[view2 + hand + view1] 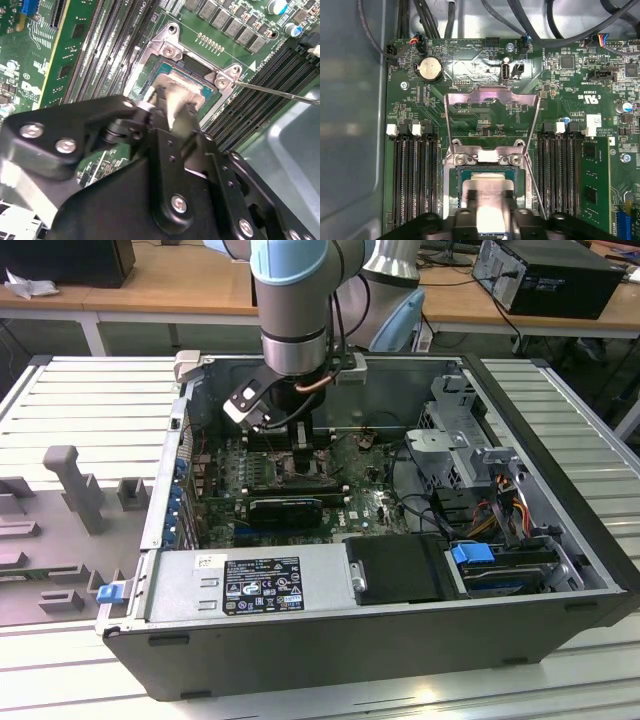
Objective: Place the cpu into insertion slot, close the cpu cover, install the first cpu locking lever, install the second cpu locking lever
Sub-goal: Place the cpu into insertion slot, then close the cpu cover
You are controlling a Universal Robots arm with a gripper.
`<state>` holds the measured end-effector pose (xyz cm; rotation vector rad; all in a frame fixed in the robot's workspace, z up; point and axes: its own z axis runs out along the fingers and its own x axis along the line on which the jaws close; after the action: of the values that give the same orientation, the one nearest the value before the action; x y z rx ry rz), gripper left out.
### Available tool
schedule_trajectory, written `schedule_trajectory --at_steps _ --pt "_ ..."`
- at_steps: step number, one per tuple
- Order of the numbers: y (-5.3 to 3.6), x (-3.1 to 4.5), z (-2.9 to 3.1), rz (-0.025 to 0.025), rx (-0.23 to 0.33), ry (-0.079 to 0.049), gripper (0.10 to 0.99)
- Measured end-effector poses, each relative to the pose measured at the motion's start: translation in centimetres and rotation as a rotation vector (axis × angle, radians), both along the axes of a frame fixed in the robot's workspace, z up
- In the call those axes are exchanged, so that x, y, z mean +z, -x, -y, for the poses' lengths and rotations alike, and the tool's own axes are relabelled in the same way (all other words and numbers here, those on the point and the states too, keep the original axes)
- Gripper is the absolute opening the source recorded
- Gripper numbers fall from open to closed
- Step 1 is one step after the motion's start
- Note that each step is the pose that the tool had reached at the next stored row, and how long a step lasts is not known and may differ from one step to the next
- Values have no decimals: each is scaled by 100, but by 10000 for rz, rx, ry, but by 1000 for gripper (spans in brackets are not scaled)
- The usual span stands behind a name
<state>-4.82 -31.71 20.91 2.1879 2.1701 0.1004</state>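
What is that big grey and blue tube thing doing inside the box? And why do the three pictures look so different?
The tube thing is a robot arm. The box is an open computer lying on a metal table. The exterior view comes from a camera standing off the arm, so it sees everything. Both wrist views come from cameras riding on the arm, so they look closely at the green board inside. At the arm's end is a black gripper, like a two-fingered hand. It is just above a small flat square chip, right at the square socket in the middle of the board. The socket's thin metal cover is flipped open and lies back.
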Motion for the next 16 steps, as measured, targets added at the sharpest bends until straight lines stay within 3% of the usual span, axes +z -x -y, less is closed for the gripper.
schedule_trajectory --at_steps 4,16 --pt "0 12 1 -2 0 8 106" --pt "0 113 1 -2 0 21 106"
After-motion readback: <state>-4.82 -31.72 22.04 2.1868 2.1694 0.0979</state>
